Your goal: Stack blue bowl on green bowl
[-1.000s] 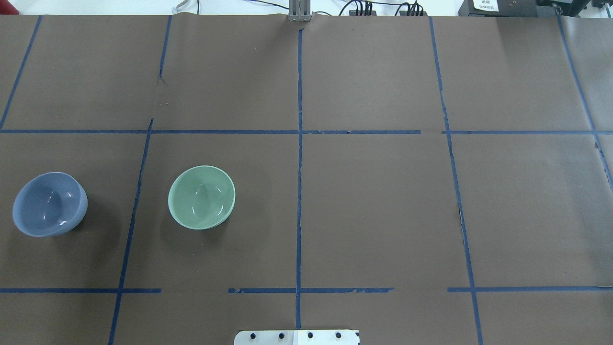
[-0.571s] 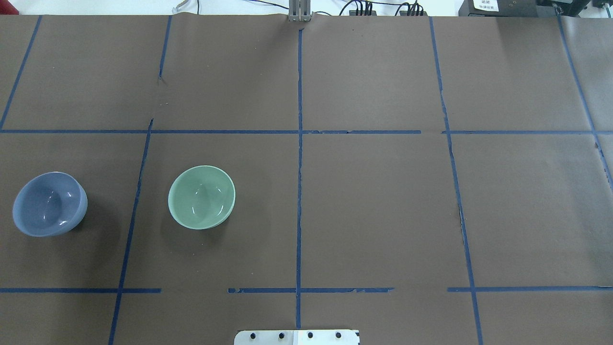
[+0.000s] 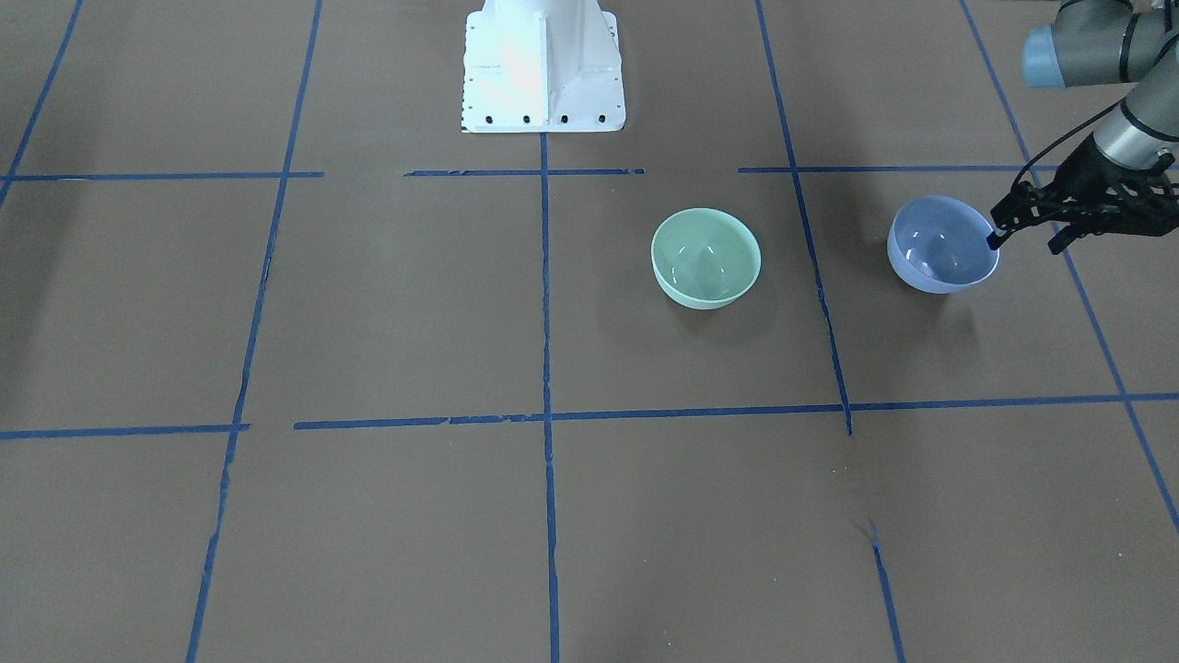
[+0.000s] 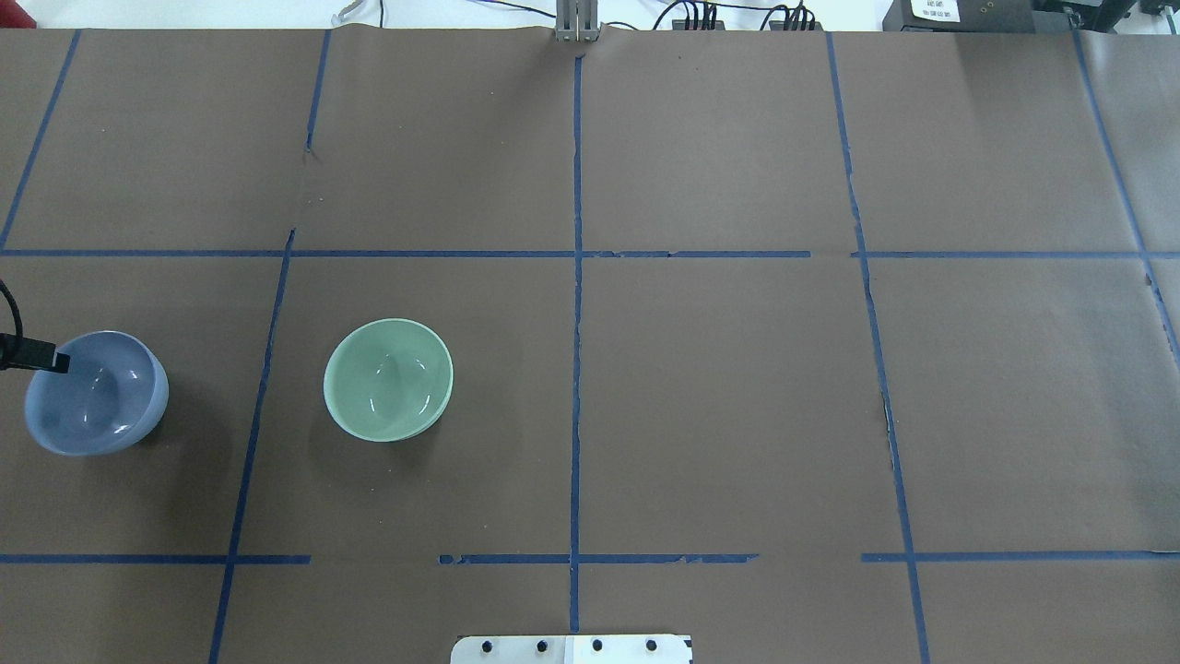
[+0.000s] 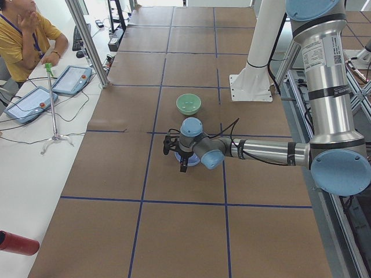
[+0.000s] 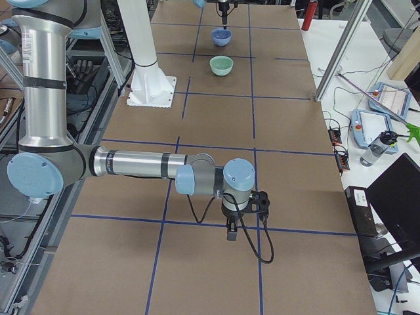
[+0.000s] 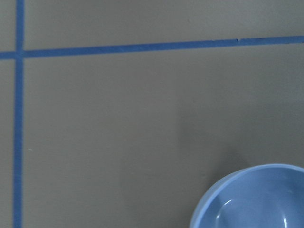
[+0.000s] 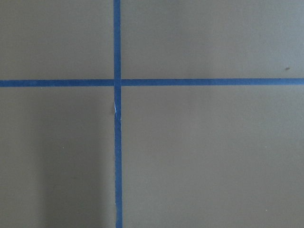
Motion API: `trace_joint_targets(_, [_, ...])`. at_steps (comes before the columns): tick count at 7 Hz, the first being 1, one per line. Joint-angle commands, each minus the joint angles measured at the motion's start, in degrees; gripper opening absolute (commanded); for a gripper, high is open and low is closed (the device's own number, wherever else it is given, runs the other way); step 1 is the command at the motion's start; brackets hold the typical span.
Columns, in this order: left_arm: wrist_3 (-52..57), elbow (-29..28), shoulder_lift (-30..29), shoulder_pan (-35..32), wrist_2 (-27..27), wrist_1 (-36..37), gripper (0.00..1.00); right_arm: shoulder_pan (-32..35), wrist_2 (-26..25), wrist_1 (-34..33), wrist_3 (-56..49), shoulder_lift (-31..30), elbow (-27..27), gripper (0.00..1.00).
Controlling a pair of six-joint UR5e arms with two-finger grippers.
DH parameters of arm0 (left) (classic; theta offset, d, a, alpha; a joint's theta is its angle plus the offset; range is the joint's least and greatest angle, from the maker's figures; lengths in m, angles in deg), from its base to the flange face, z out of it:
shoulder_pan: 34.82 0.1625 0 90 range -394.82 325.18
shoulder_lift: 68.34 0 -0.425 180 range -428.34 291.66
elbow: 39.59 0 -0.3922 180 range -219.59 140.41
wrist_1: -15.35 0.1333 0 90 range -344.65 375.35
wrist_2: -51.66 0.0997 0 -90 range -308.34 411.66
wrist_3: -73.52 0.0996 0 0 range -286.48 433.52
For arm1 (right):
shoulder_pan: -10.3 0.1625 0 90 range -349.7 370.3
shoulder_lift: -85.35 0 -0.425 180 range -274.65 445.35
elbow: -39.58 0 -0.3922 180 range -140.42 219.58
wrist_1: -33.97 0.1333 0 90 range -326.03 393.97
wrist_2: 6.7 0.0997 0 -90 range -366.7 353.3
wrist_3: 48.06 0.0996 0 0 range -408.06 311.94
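Observation:
The blue bowl point(image 4: 96, 394) stands upright at the table's left. It also shows in the front view point(image 3: 941, 245) and at the bottom right of the left wrist view point(image 7: 251, 199). The green bowl point(image 4: 388, 379) stands upright and apart to its right, also in the front view point(image 3: 706, 257). My left gripper point(image 3: 1024, 245) is open, and one fingertip point(image 4: 51, 361) hangs over the blue bowl's outer rim. My right gripper point(image 6: 241, 211) hovers over bare table far from both bowls, and it is open.
Blue tape lines point(image 4: 576, 277) grid the brown table cover. The robot's white base point(image 3: 543, 64) stands at the near edge. An operator point(image 5: 23, 35) sits by tablets point(image 5: 72, 78) on a white side table beyond the far edge.
My left gripper's fingertip has come into the overhead view from the left edge, over the blue bowl's rim. Neither bowl has moved.

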Motion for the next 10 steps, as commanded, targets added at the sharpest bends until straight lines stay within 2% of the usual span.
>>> trace_joint_targets(1, [-2.3, -0.1, 0.2, 2.1, 2.4, -0.9, 0.25, 0.0, -0.1, 0.0, 0.0, 0.0, 0.0, 1.00])
trace_joint_targets(2, [-2.2, 0.0, 0.6, 2.0, 2.4, -0.9, 0.00, 0.0, -0.1, 0.0, 0.0, 0.0, 0.0, 1.00])
trace_joint_targets(6, [-2.5, 1.1, 1.7, 1.8, 2.5, -0.8, 0.00, 0.0, 0.0, 0.0, 0.0, 0.0, 0.0, 1.00])
trace_joint_targets(8, [-2.2, 6.6, 1.8, 0.7, 1.7, 0.6, 0.00, 0.0, -0.1, 0.0, 0.0, 0.0, 0.0, 1.00])
trace_joint_targets(9, [-2.3, 11.6, 1.0, -0.5, 1.4, 6.7, 0.00, 0.0, 0.0, 0.0, 0.0, 0.0, 0.0, 1.00])
trace_joint_targets(10, [-2.8, 19.1, -1.3, -2.0, 1.4, 20.6, 0.00, 0.0, -0.1, 0.0, 0.0, 0.0, 0.0, 1.00])
